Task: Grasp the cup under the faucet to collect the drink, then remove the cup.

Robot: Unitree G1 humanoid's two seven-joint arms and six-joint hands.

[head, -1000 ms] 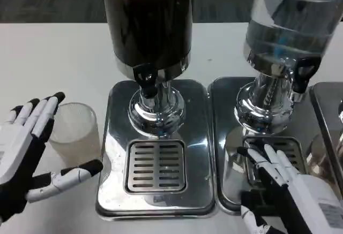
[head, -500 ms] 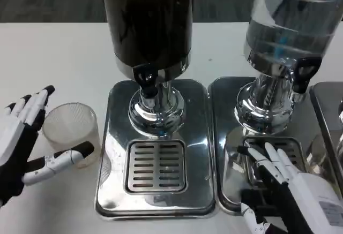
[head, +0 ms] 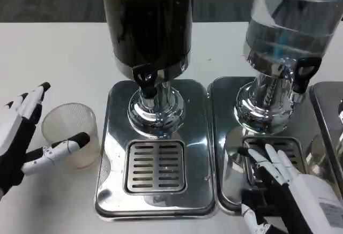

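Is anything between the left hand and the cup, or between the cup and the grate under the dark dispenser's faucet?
Nothing visible. The left hand is spread open around the cup, which stands on the table left of the tray. The grate below the faucet is bare.

The white table [head: 64, 46] carries a clear cup [head: 72, 135] near its left edge, beside three steel trays [head: 155, 202] toward the right
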